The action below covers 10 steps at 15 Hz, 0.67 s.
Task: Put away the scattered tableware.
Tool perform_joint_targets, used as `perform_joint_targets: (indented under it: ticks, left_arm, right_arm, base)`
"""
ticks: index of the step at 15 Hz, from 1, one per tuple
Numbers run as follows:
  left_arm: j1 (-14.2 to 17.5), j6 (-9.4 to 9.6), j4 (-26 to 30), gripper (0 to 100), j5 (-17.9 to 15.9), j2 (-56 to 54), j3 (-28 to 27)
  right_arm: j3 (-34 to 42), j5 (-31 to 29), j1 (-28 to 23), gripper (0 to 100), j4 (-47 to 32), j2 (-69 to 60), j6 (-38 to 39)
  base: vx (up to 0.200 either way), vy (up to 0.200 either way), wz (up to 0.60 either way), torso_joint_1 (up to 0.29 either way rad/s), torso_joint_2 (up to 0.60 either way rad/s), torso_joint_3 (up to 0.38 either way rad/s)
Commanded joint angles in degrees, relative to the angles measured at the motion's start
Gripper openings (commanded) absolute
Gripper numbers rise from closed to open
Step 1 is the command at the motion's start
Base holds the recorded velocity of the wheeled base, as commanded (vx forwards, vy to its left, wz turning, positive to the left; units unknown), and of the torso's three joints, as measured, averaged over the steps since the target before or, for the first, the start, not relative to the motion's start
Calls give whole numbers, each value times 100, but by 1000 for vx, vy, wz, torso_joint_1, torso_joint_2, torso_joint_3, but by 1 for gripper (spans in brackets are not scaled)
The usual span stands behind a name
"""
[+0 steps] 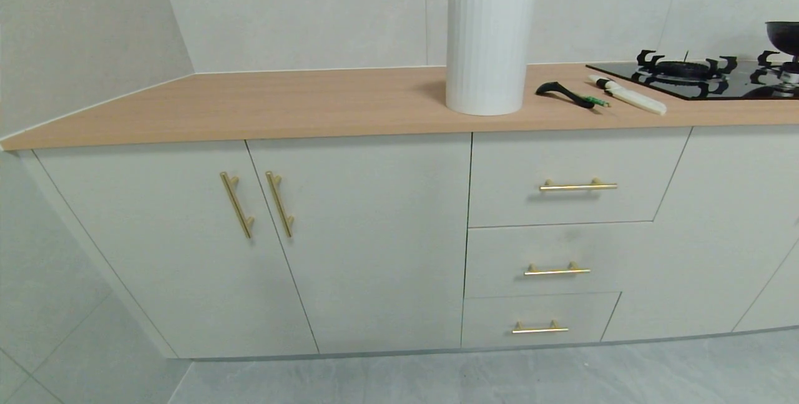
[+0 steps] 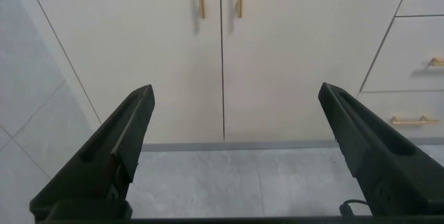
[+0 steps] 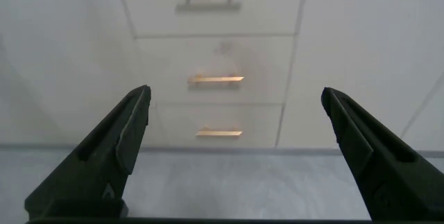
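Lying close, black-handled utensil (image 1: 565, 93), cream-handled utensil (image 1: 630, 95)

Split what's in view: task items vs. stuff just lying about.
Task items:
- black-handled utensil, loose on the countertop
- white-handled utensil, beside it
- white ribbed container, probably where they go

Just there:
- gas hob
- black pot on the hob
- drawers
- cabinet doors

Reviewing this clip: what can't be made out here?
- Inside the white ribbed container: head view, its own wall hides it.
- The black pot: cut off by the head view's right edge.
- The black-handled utensil and white utensil beside the stove: head view, too small to identify.
- Inside the drawers: closed fronts.
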<state>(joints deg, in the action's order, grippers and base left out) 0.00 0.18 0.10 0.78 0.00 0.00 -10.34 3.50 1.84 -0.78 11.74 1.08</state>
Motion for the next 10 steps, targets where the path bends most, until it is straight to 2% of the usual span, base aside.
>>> perform_joint_targets:
  ticks: [1,4,6,8,10]
  left_arm:
    - [0,-1,-1,100,1,9,0]
    - [0,-1,-1,100,1,9,0]
    - [0,-1,-1,100,1,9,0]
    - [0,-1,-1,100,1,9,0]
    - [0,-1,-1,100,1,9,0]
  right_arm:
    - [-425,204,62,100,25,1401,15]
    - [-997,468,80,100,131,2895,15]
    - [-1120,468,167,100,667,3845,15]
    - [-1146,459,176,100,1968,5277,6]
    - [-1295,441,176,100,2732,6253,6]
  base:
    - [0,0,0,0,0,0]
    - [0,0,0,0,0,0]
    - [0,0,0,0,0,0]
    - [0,0,0,0,0,0]
    - [0,0,0,0,0,0]
